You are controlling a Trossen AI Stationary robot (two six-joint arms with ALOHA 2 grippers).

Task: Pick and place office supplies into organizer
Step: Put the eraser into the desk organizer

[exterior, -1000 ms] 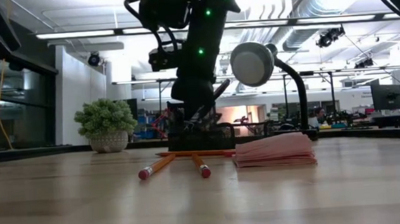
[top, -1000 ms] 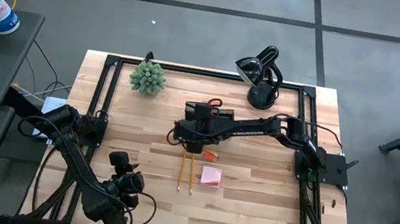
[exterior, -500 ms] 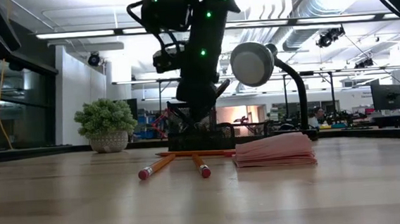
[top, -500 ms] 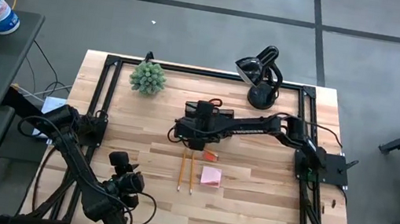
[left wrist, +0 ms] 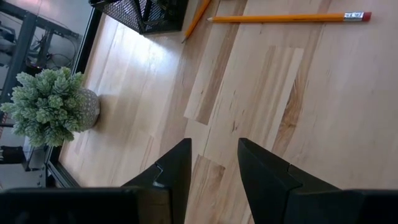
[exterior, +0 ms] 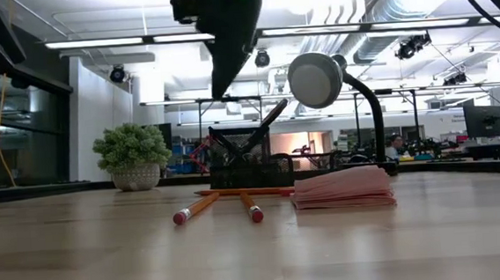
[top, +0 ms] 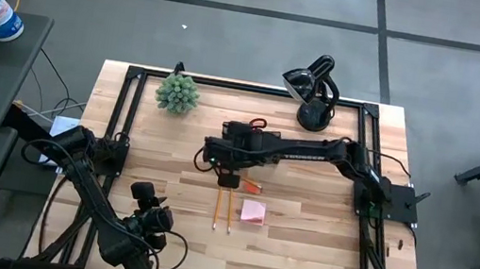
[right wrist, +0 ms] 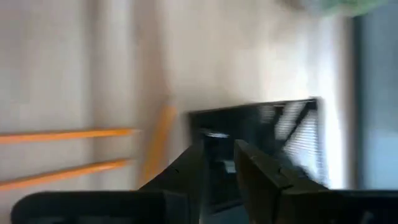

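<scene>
Black mesh organizer (exterior: 238, 163) stands on the wooden table (top: 299, 248), toward its far side, between the green plant (top: 177, 93) and the black desk lamp (top: 315, 93). The low view shows several dark items already standing tilted inside it, and something red shows at its far edge in the high view; what these are cannot be told for certain.

Relative to the organizer, the loose supplies lie as follows. Two pencils (top: 223, 207) rest on the table just in front of it, side by side, eraser ends pointing away from it. A third pencil (exterior: 245, 191) lies crosswise close against the organizer's front. The pink sticky-note pad (top: 253, 213) sits in front of the organizer and beside the two pencils, apart from them.

The right gripper (top: 228, 173) is over the organizer's front edge, raised clear above it in the low view. Its wrist view shows the two fingers (right wrist: 258, 171) set close with a narrow gap and nothing between them.

The left gripper (left wrist: 212, 163) is well away from the organizer, near the table's front left corner. Its fingers are parted and empty, pointing toward the pencils and the plant.
</scene>
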